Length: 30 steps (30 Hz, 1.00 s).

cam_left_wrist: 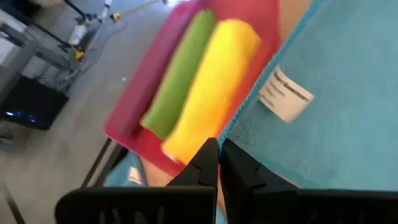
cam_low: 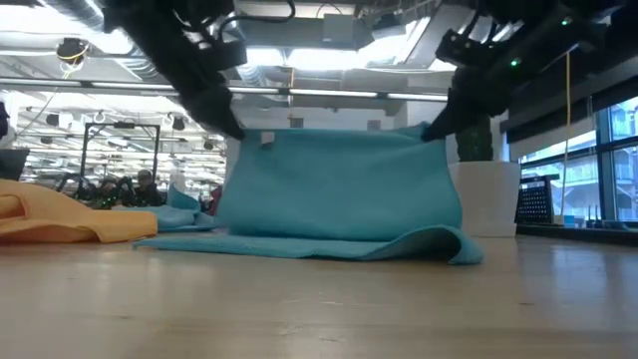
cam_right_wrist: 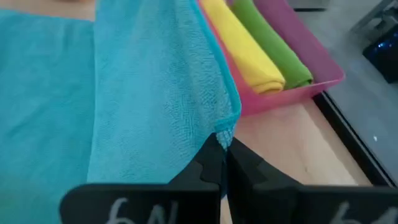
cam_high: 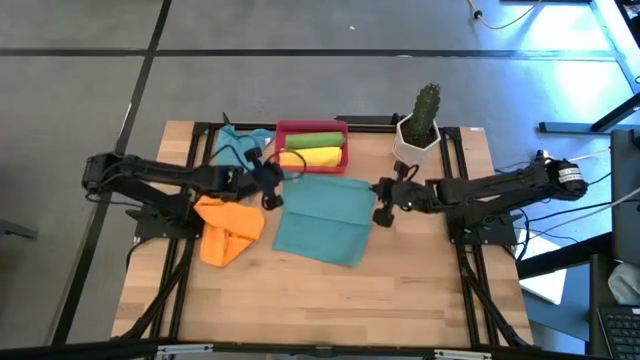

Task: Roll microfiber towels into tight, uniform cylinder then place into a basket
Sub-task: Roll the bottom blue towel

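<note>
A teal blue microfiber towel (cam_high: pixel 322 218) is held up by its two far corners at the table's middle; in the low view it hangs like a curtain (cam_low: pixel 339 184), its lower edge (cam_low: pixel 329 244) on the table. My left gripper (cam_high: pixel 272 196) is shut on its left corner and my right gripper (cam_high: pixel 383 210) on its right corner. Just beyond stands the red basket (cam_high: pixel 312 148), with a green roll (cam_left_wrist: pixel 180 71) and a yellow roll (cam_left_wrist: pixel 214 81) lying side by side in it. My left gripper pinches the teal towel's far left corner (cam_left_wrist: pixel 231 129) between its two shut fingers, slanting down from the table's left. The cloth hangs below the fingers, fairly taut across to the other corner. How many layers it has I cannot tell. My right gripper pinches the towel's far right corner (cam_right_wrist: pixel 225 132) at its stitched hem between its two shut fingers, slanting down from the table's right. The corner is lifted clear of the table, and the cloth falls away from it in a fold toward the table.
An orange towel (cam_high: pixel 228 232) lies crumpled at the left, under my left arm. Another teal cloth (cam_high: pixel 240 146) lies left of the basket. A white pot with a cactus (cam_high: pixel 418 128) stands at the back right. Bare wood (cam_high: pixel 320 305) lies toward the near edge.
</note>
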Available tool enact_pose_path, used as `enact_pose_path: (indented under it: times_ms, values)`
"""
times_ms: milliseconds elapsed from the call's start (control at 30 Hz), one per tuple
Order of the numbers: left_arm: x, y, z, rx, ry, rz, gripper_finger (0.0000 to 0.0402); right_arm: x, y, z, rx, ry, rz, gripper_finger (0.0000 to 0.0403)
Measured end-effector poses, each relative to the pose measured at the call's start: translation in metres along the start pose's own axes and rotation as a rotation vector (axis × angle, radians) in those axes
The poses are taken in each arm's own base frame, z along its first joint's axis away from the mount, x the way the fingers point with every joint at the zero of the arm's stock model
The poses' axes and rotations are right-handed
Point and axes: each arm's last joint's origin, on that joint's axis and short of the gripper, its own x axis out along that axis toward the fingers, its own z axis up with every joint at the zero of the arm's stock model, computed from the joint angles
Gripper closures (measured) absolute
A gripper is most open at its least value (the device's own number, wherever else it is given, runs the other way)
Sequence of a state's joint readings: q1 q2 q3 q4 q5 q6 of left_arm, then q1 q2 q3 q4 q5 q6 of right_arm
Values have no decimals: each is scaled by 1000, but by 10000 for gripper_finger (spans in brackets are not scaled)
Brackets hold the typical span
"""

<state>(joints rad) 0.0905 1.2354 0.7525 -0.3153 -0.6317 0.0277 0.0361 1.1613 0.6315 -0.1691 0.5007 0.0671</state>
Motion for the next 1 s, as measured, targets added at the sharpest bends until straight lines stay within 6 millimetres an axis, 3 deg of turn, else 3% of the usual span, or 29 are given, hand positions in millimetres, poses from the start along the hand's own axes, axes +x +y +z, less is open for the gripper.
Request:
enact_pose_path:
  times_ms: [200, 433, 767, 1000]
  values:
    - [4, 10, 15, -24, -135, -33, 401, 2, -11, 8, 1, -67, 1, 397]
    - [-3, -2, 17, 26, -160, -76, 401, 0, -3, 10, 17, -87, 142, 397]
    - [-33, -47, 0, 142, -124, -241, 401, -23, 45, 4, 23, -79, 427, 397]
    - [-39, -78, -42, 179, -94, -332, 401, -17, 93, -17, -30, 8, 518, 397]
